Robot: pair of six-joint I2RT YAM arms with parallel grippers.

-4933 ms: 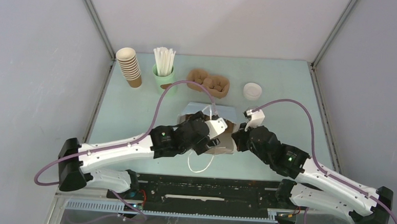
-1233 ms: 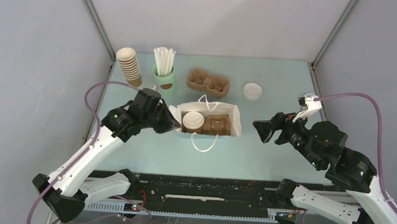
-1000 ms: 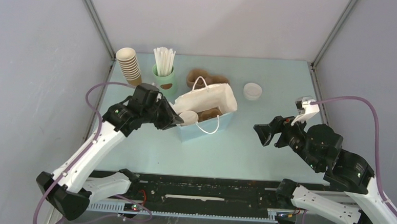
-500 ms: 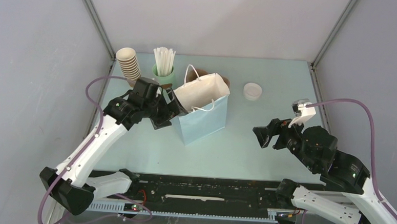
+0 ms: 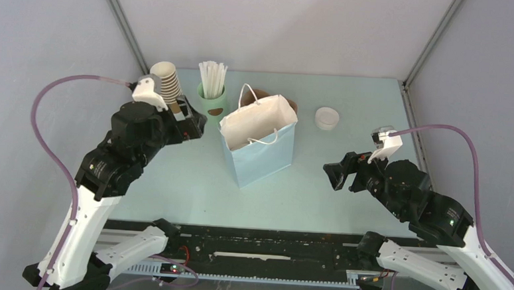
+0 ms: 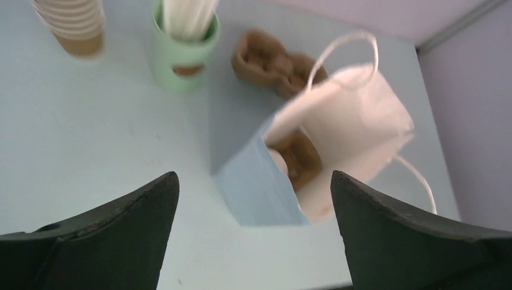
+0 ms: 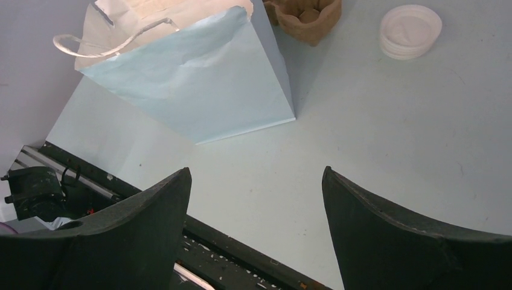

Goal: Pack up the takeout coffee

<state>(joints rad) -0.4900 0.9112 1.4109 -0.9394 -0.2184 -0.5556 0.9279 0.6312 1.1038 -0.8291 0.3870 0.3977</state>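
A light-blue paper bag [image 5: 259, 152] with white handles stands upright mid-table, mouth open. In the left wrist view, a brown pulp carrier [image 6: 304, 158] sits inside the bag [image 6: 253, 187], with a pale sliver of the takeout coffee's white lid [image 6: 278, 163] beside it. The top view shows only the bag's white inside, and the coffee is hidden there. My left gripper [image 5: 190, 120] [image 6: 253, 175] hangs open, left of the bag and apart from it, holding nothing. My right gripper [image 5: 338, 168] [image 7: 256, 170] is open and empty, off to the right of the bag [image 7: 193, 78].
At the back stand a stack of lidless brown cups [image 5: 168, 86], a mint-green cup of white straws [image 5: 212, 89] and a second pulp carrier [image 7: 308, 15] behind the bag. Spare white lids [image 5: 327, 117] lie at the back right. Grey walls enclose the table.
The bag went from lying on its side to standing upright. My left gripper opened, let go of it and drew back up and left. The right gripper drifted slightly left.
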